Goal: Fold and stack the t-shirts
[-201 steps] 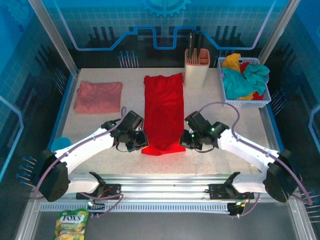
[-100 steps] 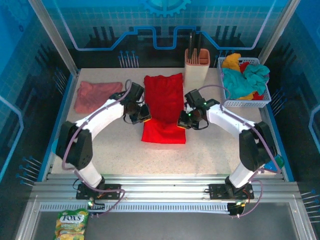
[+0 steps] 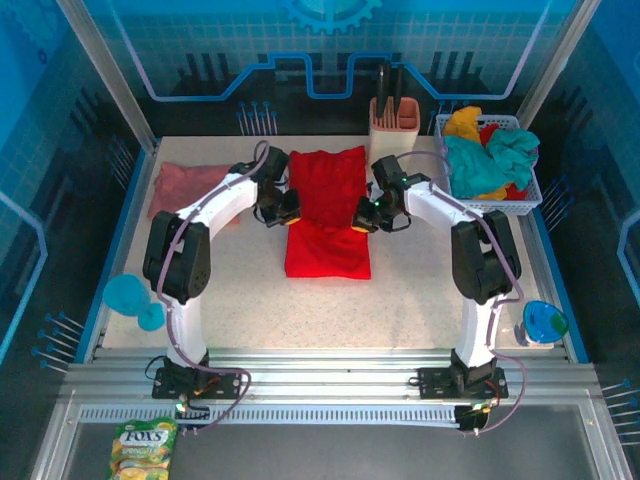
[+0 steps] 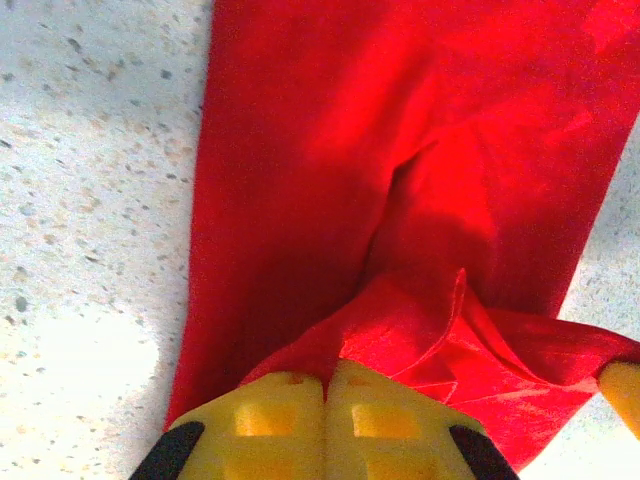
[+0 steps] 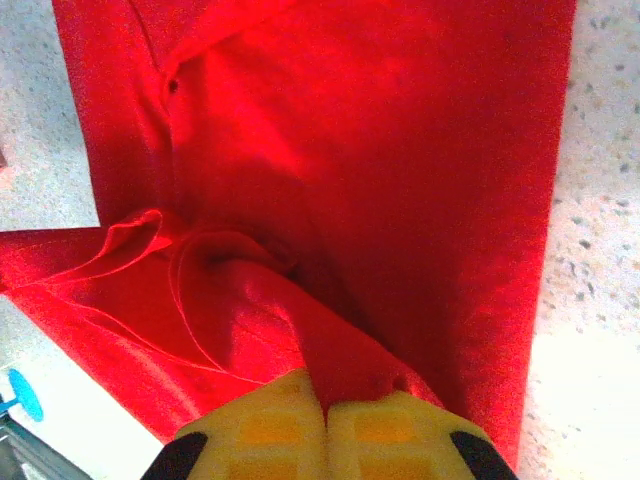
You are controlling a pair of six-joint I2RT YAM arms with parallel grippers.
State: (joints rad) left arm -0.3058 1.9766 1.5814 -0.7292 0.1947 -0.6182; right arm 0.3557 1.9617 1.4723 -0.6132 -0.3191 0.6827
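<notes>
A bright red t-shirt (image 3: 327,215) lies in the middle of the table, folded into a long strip whose near end is lifted and carried over the rest. My left gripper (image 3: 285,212) is shut on the shirt's left hem corner (image 4: 330,350). My right gripper (image 3: 366,220) is shut on the right hem corner (image 5: 340,365). Both yellow finger pairs (image 4: 325,425) (image 5: 325,435) pinch red cloth (image 5: 380,150) above the flat part of the shirt. A dusty pink t-shirt (image 3: 180,185) lies folded at the table's far left, partly behind my left arm.
A beige knife block (image 3: 393,128) stands behind the red shirt. A white basket (image 3: 520,195) of teal, yellow and red cloths sits at the far right. Blue cups stand at the left (image 3: 130,297) and right (image 3: 543,321) table edges.
Both grippers have carried the red shirt's near end away from me, from the table's near half to its middle, doubling the strip over itself. The arms now reach farther back.
</notes>
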